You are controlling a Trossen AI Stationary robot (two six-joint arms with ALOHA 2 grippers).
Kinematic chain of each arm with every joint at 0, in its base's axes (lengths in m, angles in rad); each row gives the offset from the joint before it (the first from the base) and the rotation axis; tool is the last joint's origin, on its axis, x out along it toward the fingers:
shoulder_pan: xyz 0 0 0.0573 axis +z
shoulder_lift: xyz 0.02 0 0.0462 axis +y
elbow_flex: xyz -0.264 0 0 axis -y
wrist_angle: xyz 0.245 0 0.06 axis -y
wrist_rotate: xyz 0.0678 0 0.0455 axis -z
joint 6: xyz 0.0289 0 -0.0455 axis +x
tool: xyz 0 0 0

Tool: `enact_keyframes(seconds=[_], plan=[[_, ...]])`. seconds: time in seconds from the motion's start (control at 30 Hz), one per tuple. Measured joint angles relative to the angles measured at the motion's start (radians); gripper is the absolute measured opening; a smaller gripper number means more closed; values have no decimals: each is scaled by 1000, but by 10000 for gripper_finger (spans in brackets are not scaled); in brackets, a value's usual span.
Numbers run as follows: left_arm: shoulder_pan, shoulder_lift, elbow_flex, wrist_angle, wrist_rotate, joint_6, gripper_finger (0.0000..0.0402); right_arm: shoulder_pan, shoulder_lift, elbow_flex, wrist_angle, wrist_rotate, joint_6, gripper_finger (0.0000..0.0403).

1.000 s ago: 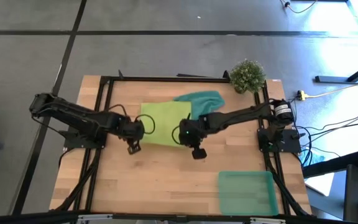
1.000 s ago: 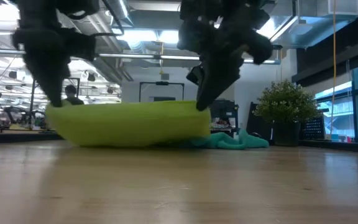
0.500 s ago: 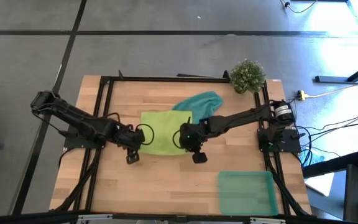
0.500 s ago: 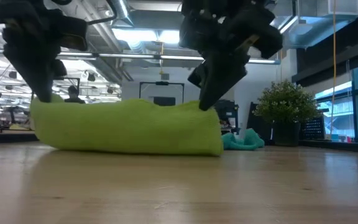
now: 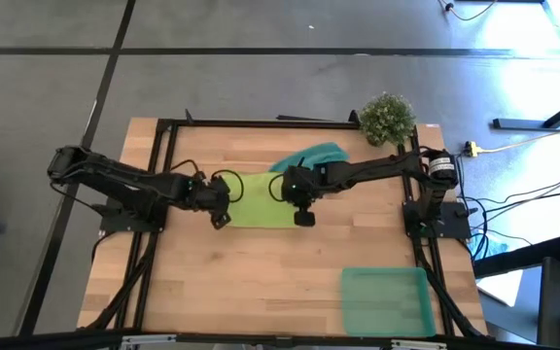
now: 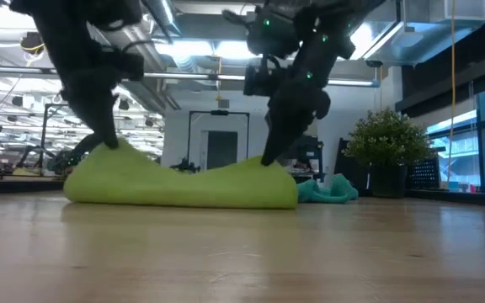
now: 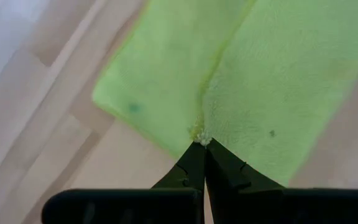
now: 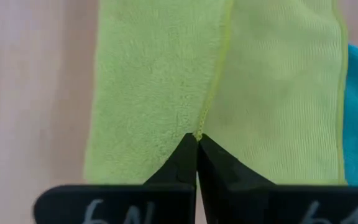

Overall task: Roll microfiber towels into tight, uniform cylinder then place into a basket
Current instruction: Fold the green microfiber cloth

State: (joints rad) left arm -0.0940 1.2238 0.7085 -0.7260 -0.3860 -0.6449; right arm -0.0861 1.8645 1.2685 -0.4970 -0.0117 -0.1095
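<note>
The lime green towel (image 5: 261, 201) lies folded over on the table's middle. It also shows in the low view (image 6: 179, 185). My left gripper (image 5: 227, 197) is shut on its left end and my right gripper (image 5: 288, 192) is shut on its right end. The teal towel (image 5: 316, 156) lies crumpled behind it, its near part under the lime towel's far right corner. The green basket (image 5: 385, 301) stands at the near right. My left gripper pinches the lime towel's hemmed edge (image 7: 199, 132) between its two fingertips, near the towel's left end. The fingers come from above, slanting down (image 6: 112, 145). The edge sits over the towel's lower layer, raised into a small peak. My right gripper pinches the same hemmed edge (image 8: 198, 133) between its two fingertips, near the towel's right end. The fingers come from above, slanting down (image 6: 268, 158). The edge lies along the towel's middle, sagging between the two holds.
A small bushy plant (image 5: 387, 119) stands at the far right corner. Bare wood lies between the lime towel and the basket and along the near edge. Black frame rails (image 5: 163, 165) run along the table's sides.
Both grippers have drawn the lime towel's lifted edge toward the table's near edge, then carried it toward the far edge and down. The towel is now folded over on itself, with the held edge along its middle, and it looks narrower from above.
</note>
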Motion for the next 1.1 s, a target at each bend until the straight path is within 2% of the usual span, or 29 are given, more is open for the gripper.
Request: enact_keyframes(seconds=[0.33, 0.53, 0.73, 0.83, 0.9, 1.1], plan=[[96, 106, -45, 87, -118, 45, 0, -87, 0, -93, 112, 128, -7, 4], [133, 173, -46, 186, -137, 124, 0, -116, 0, -144, 181, 136, -11, 4], [164, 226, -46, 208, -205, 125, 0, -128, 0, -177, 264, 138, -44, 5], [174, 239, -46, 224, -226, 125, 0, -128, 0, -181, 272, 195, -56, 5], [182, 244, -46, 229, -223, 129, 0, -129, 0, -181, 274, 225, -56, 5], [201, 243, -45, 231, -209, 143, 0, -141, 0, -181, 273, 222, -54, 5]])
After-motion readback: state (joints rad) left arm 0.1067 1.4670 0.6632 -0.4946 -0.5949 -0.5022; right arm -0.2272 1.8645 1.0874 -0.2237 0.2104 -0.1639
